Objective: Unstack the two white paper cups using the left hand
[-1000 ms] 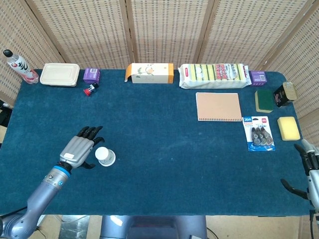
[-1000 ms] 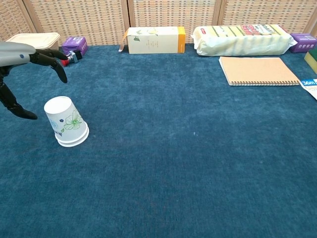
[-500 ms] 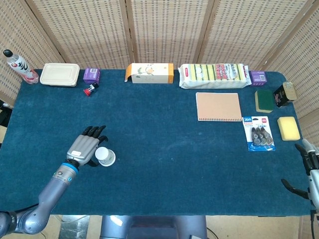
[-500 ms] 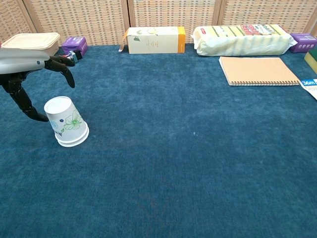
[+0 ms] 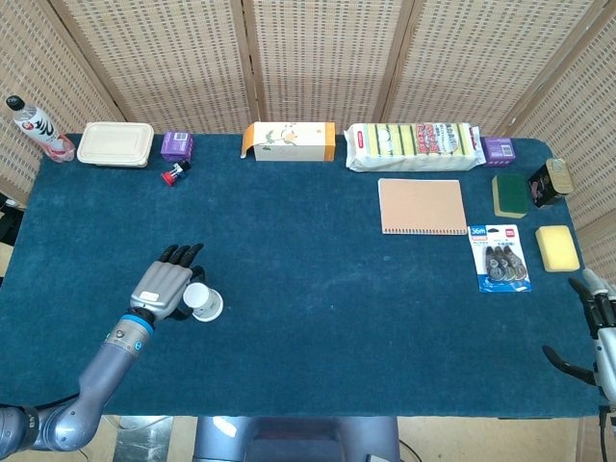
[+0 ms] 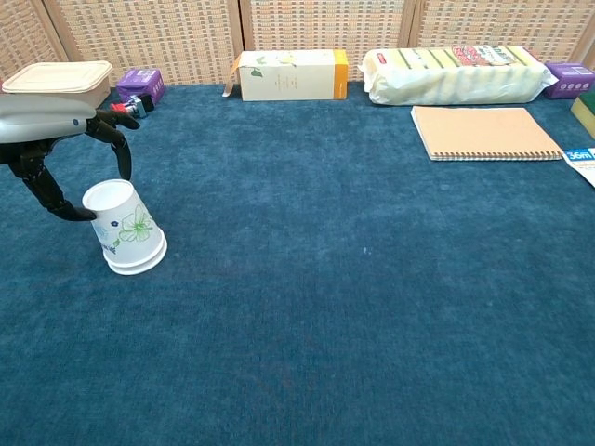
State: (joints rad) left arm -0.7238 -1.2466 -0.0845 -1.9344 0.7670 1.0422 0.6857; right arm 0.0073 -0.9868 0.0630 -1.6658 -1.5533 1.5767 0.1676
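Two white paper cups point(image 5: 203, 302) with a green flower print stand stacked upside down on the blue table cloth, near the front left. In the chest view the cup stack point(image 6: 125, 230) leans slightly. My left hand point(image 5: 164, 284) is right beside the stack on its left. Its thumb tip touches the top left edge of the stack and its index finger touches the far side. The left hand point(image 6: 51, 139) has the upper cup between thumb and finger. My right hand point(image 5: 599, 332) is held above the table's right front corner, fingers apart, with nothing in it.
Along the back edge stand a bottle point(image 5: 35, 128), a lidded food box point(image 5: 115, 143), a purple box point(image 5: 176, 145), a tea carton point(image 5: 290, 141) and a sponge pack point(image 5: 414, 144). A notebook point(image 5: 422, 205), sponges point(image 5: 556, 247) and a clip pack point(image 5: 500, 258) lie at the right.
My left hand has slid right up to the cup stack and lowered; its thumb now meets the stack's edge and its fingers curl over it. The cups and right hand have not moved.
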